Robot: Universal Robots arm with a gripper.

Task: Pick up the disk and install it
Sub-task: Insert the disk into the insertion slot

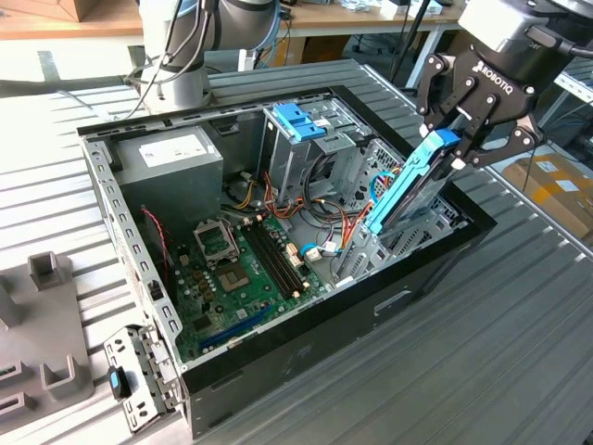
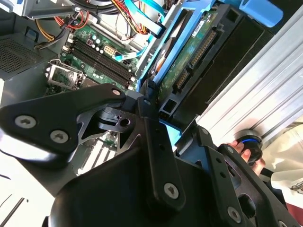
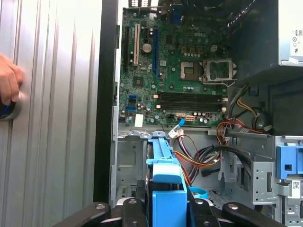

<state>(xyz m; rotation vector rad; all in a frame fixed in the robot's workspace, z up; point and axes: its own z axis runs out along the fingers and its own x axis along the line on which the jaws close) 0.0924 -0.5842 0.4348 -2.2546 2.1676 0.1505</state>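
While the ribbed metal table [image 1: 519,362] carries everything, the biggest thing on it is the open black computer case [image 1: 306,357], which lies on its side with the inside facing up. Inside the case, at the exterior view's left and towards the back, sits the grey power supply box [image 1: 171,159] with a white label. Next to it the green motherboard [image 1: 243,271] covers the floor of the case, with bundles of coloured cables [image 1: 320,218] beside it. The disk [image 1: 408,188] stands tilted at the side of the case on the exterior view's right. Its lower end is down in the metal bay, and its upper end with the blue rail rises above the rim. The black fingers [image 1: 460,111] pinch this upper blue end from both sides, as both wrist views also show. One more blue bracket [image 1: 298,120] sits on top of the drive cage further back. In the first wrist view a person's hand [image 3: 7,80] rests on a round button [image 3: 6,111] on the table, outside the case.
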